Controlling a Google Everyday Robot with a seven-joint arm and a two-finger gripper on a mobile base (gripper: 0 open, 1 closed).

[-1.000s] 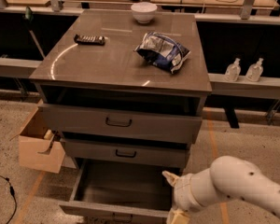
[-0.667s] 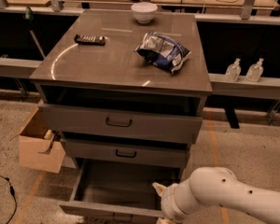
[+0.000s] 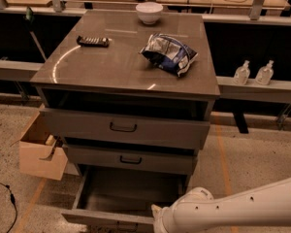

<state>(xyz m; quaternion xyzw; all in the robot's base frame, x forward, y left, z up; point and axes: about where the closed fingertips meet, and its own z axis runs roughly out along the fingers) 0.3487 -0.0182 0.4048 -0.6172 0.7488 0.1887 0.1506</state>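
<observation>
A grey cabinet (image 3: pixel 126 72) has three drawers. The bottom drawer (image 3: pixel 126 191) is pulled far out and looks empty inside. The top drawer (image 3: pixel 123 126) and the middle drawer (image 3: pixel 130 159) stand slightly out. My white arm (image 3: pixel 242 210) reaches in from the lower right. Its gripper (image 3: pixel 157 216) sits at the bottom drawer's front edge, right of the middle, low in the view and mostly hidden by the wrist. It is nearest to that drawer's front panel (image 3: pixel 106 220). On the cabinet top lie a blue-and-silver chip bag (image 3: pixel 169 53), a white bowl (image 3: pixel 149 12) and a black remote-like bar (image 3: pixel 92 41).
An open cardboard box (image 3: pixel 39 149) stands on the floor against the cabinet's left side. Two clear bottles (image 3: pixel 253 73) stand on a ledge to the right. A black cable (image 3: pixel 5 198) lies on the floor at lower left. Workbenches run along the back.
My arm has slid left and down along the bottom drawer's front edge. The gripper has dropped lower in the view. The drawers and the things on top have not moved.
</observation>
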